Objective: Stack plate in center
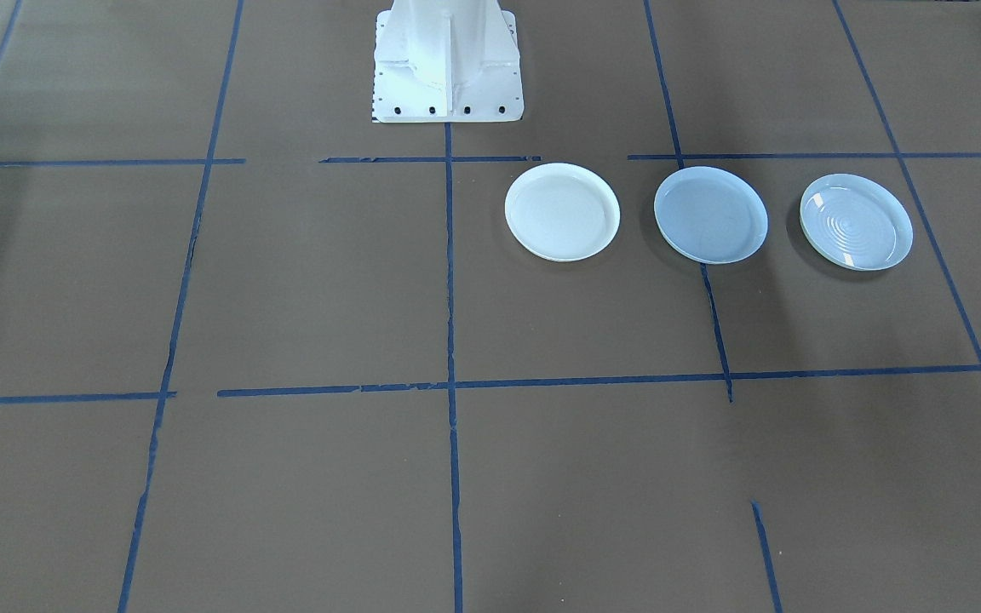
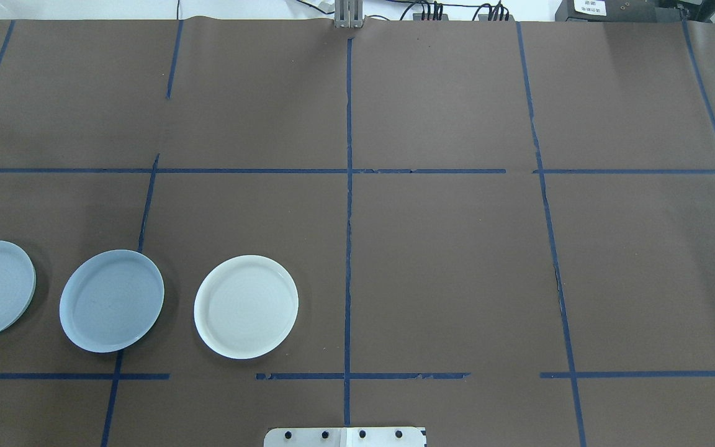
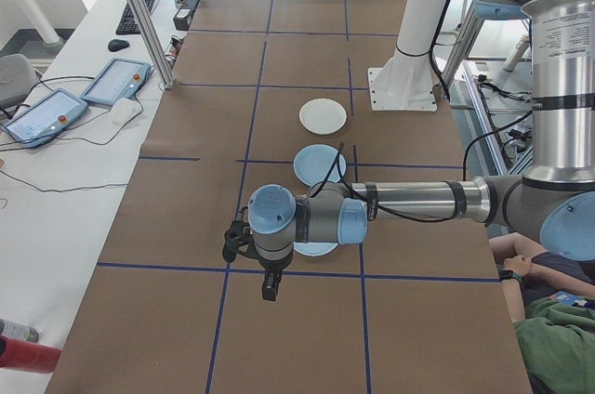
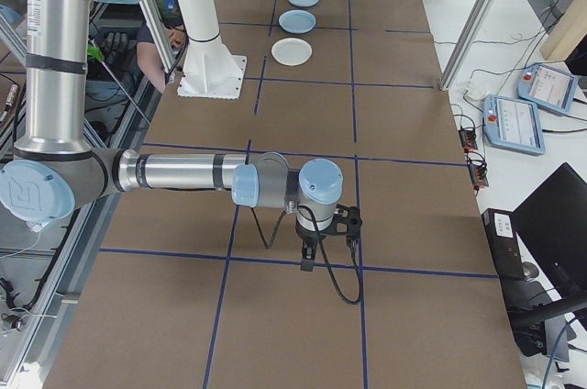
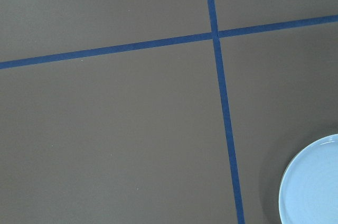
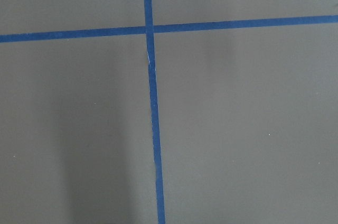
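Across the right half of the front-facing frame, three plates lie in a row on the brown paper-covered table [image 1: 286, 281], each apart from its neighbour: a white plate [image 1: 562, 212] nearest the white robot pedestal [image 1: 446, 64], the plain pale blue plate [image 1: 710, 214] in the middle, and a glossy ringed plate [image 1: 856, 221] at the right. The overhead view shows the same row at lower left, with the ringed plate cut by the frame edge. The middle plate sits across a strip of blue tape [image 1: 716, 323]. Nothing is stacked on it; all three rest flat and separate.

The left gripper [image 3: 253, 247] shows only in the left side view, hanging at the near end of the row, close to the ringed plate; its wrist camera catches just the rim of that plate at lower right. The right gripper [image 4: 323, 230] shows only in the right side view, well apart from the plates, over bare table at a tape crossing. Whether either pair of jaws stands apart or together cannot be told from these side views; neither appears to carry anything.

Judgement: the task has not begun; this is the approach step. The next move calls for taking an outer plate by its rim, probably the ringed one with the left arm, lifting it clear and setting it centred on the pale blue plate.
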`<state>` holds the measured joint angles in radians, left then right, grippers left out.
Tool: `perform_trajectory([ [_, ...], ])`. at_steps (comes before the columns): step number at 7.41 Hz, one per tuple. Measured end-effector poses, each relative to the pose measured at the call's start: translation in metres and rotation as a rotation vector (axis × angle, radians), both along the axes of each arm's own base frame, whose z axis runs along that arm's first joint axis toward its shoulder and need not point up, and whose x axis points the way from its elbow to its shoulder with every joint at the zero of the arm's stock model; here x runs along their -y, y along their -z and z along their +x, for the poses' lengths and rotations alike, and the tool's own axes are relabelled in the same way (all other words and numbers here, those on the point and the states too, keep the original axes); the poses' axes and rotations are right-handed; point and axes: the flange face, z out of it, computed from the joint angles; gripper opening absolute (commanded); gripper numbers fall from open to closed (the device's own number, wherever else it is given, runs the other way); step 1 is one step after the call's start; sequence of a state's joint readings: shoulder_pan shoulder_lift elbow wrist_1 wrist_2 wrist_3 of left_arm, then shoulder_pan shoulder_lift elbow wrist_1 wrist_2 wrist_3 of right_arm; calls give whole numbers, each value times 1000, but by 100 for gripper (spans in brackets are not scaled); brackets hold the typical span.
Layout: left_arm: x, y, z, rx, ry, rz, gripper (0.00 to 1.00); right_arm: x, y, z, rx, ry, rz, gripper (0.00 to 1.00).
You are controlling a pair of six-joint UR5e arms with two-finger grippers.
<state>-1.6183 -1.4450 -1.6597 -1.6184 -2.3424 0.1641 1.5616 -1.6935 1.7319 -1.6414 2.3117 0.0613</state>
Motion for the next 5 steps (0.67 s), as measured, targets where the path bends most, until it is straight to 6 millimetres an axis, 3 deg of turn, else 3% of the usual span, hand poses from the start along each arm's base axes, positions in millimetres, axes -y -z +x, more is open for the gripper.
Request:
perform_trajectory([
  [5,1,5,5,-38,-5,7,100,0,0,0,0,0,-1,100],
])
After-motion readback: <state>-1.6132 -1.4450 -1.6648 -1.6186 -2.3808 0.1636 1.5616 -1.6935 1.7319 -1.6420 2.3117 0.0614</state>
